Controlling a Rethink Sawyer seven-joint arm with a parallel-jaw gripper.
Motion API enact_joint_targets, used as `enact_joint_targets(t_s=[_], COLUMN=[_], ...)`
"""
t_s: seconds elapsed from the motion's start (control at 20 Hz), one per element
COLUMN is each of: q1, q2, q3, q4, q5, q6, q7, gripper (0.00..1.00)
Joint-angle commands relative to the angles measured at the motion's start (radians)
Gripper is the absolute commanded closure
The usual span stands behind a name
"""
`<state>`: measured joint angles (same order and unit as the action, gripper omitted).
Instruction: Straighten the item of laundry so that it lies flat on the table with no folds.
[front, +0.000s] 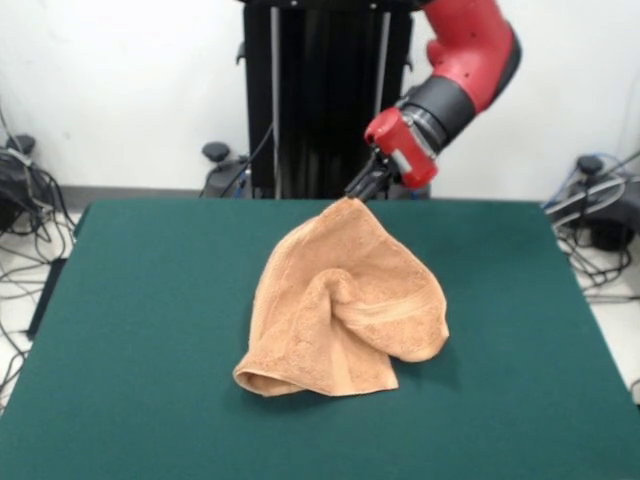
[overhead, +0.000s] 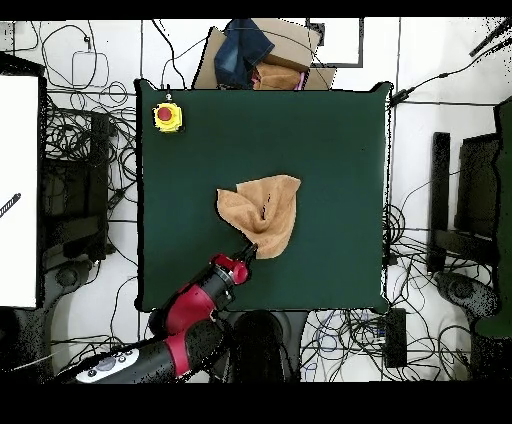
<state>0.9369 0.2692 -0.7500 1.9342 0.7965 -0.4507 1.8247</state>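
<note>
Big green counter (front: 130, 330) fills the scene, and there is plenty of bare felt on every side to work with. Sitting around the middle of it is the towel (front: 340, 310), and it is a long way from flat: one corner is hoisted up toward the robot's side, the cloth slopes down from that peak like a little tent, and the lower part is bunched, with a deep crease running through the centre and a rolled fold along the edge nearest the front camera. From overhead the towel (overhead: 265, 212) reads as a lumpy wedge narrowing toward the arm.

And there is the hand (front: 362, 190), pinched tight on that raised corner, the tips meeting right at the cloth's peak. In the overhead view the hand (overhead: 249, 250) sits at the towel's narrow end.

So the step looks like a drag-out, and here is how I would judge it done well: keep the pinch firm, carry the corner low and away from the bunched mass, letting friction on the felt pull the crease open. Lift too high and the whole towel may come off and fold again. Pull too fast and the rolled edge could simply slide along unopened. Steady and low is the call.
</note>
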Motion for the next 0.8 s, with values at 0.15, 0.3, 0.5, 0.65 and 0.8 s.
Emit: enact_joint_targets(t_s=[0.15,0.3,0.5,0.65,0.8], q1=[-0.018,-0.023,-0.043,-0.052,-0.058], q2=[-0.002,0.025,0.06,0.057,0.03], q3=[0.208,0.234,0.286,0.313,0.335], q4=[-0.074,-0.102,-0.14,-0.144,-0.125], q5=[0.011,0.029,0.027,0.015,-0.007], q6=[-0.081,-0.097,-0.138,-0.164,-0.18], q7=[0.275,0.281,0.308,0.317,0.323], gripper=[1.0,1.0,1.0,1.0,1.0])
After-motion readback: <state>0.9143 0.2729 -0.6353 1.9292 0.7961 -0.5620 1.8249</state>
